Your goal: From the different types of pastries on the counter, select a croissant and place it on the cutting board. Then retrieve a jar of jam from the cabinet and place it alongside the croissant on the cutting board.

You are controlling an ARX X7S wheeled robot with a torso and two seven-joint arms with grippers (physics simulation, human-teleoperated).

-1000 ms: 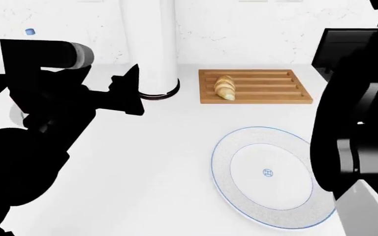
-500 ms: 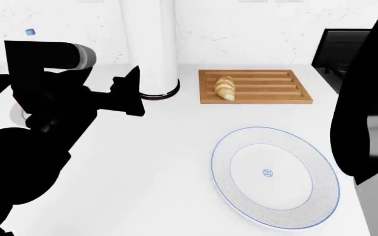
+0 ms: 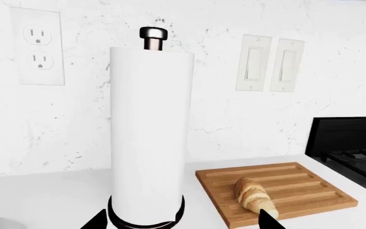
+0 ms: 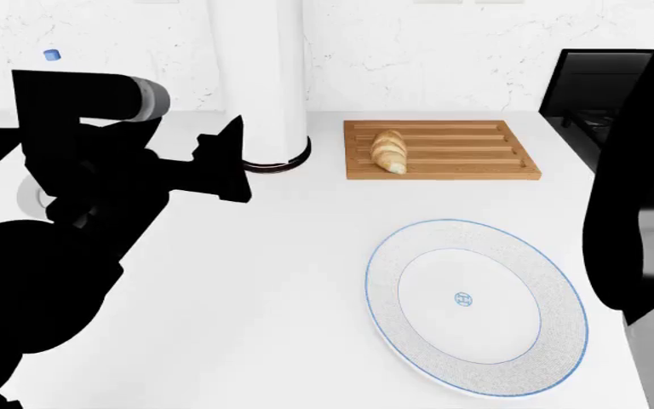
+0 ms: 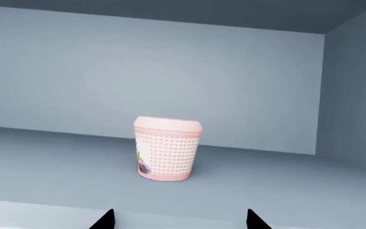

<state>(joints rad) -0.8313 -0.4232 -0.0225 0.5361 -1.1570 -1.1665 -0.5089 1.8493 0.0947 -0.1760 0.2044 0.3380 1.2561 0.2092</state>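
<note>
The white counter (image 3: 43, 195) runs along a marbled wall with a socket and two switches. From your left wrist camera you see a paper towel roll (image 3: 150, 138) standing tall, and just beside it the cutting board (image 3: 310, 183) with the croissant (image 3: 253, 194) lying on it. Two dark tips of your left hand (image 3: 181, 220) peek in, spread apart, holding nothing.

From the head camera, the croissant (image 4: 390, 151) rests on the left part of the cutting board (image 4: 463, 149). A round white plate (image 4: 475, 305) with a blue rim sits nearer to you, with nothing on it. Your left hand (image 4: 225, 158) hangs near the roll.

From your right wrist camera, the jar of jam (image 5: 166, 148) stands upright, alone on the cabinet shelf (image 5: 266, 186). The tips of your right hand (image 5: 179, 220) are wide apart and not touching it. The jar looks stiff, smooth and maybe slippery, so squeeze it around its middle, below the lid.
</note>
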